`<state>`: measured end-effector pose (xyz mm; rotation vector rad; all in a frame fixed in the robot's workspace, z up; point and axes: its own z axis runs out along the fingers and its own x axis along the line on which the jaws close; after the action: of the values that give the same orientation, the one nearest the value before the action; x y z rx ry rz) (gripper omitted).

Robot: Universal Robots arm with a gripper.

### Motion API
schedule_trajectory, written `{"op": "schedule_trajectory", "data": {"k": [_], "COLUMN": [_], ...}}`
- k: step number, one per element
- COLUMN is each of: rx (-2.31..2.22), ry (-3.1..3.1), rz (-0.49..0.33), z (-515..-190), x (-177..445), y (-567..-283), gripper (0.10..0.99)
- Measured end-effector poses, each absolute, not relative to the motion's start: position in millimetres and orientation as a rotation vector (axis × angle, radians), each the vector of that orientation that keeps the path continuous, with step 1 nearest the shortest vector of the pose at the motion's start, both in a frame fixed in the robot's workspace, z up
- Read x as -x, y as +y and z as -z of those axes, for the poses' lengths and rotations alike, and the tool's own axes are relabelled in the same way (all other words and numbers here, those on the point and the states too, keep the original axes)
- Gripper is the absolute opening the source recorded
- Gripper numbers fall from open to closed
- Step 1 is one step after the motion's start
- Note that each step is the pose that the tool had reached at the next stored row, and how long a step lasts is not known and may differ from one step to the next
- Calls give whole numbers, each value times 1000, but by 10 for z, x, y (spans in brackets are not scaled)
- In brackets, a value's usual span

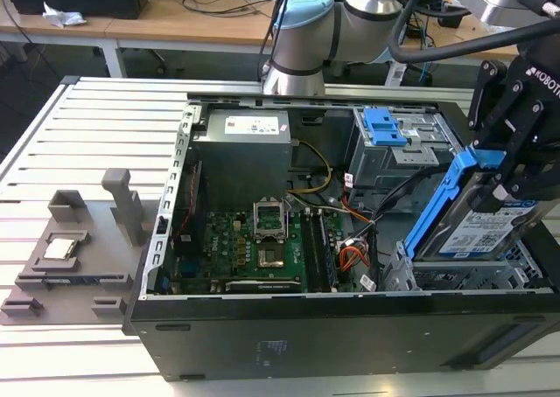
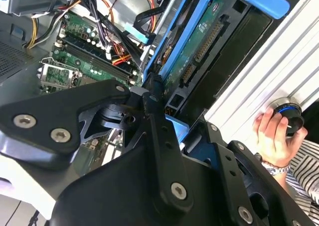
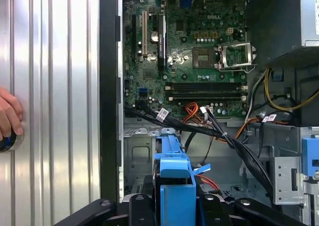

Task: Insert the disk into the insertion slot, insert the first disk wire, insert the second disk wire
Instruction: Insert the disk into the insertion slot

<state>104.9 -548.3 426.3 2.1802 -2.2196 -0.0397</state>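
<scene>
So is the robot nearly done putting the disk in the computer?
Not yet. Done: the gripper is clamped on the disk. In hand: the disk hangs tilted above the insertion slot, not inside it. Left: it isn't slid in, and its connectors look bare in the second wrist view, so neither wire is plugged in.

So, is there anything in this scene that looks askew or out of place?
The disk is askew: held by the gripper, it leans steeply over the insertion slot, not lying flat inside. A person's hand also rests on a knob beside the case.
</scene>
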Motion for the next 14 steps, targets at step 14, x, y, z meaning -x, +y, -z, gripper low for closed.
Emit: {"op": "schedule_trajectory", "data": {"k": [14], "rx": [-2180], "ry": [-2220], "rz": [40], "z": [-4156], "x": [-1049], "y": [-5483], "gripper": [369]}}
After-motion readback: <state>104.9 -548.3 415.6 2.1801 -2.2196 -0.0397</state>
